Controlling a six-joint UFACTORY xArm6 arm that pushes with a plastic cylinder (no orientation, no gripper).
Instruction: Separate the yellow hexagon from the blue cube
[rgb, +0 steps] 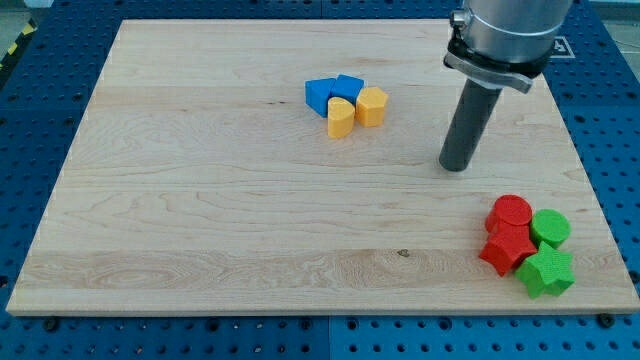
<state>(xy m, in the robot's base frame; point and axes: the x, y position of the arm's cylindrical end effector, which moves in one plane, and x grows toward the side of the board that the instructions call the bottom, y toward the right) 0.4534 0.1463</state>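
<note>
The yellow hexagon (372, 106) sits near the board's upper middle, touching the blue cube (348, 88) at its upper left. A second blue block (320, 95) lies left of the cube. A yellow heart-like block (341, 118) sits just below the blue blocks and touches the hexagon's left side. My tip (456, 166) rests on the board to the right of this cluster and a little lower, well apart from the hexagon.
A cluster at the board's lower right holds a red cylinder (512, 212), a red star-like block (506, 249), a green cylinder (550, 227) and a green star-like block (547, 272). The wooden board (200, 230) lies on a blue perforated table.
</note>
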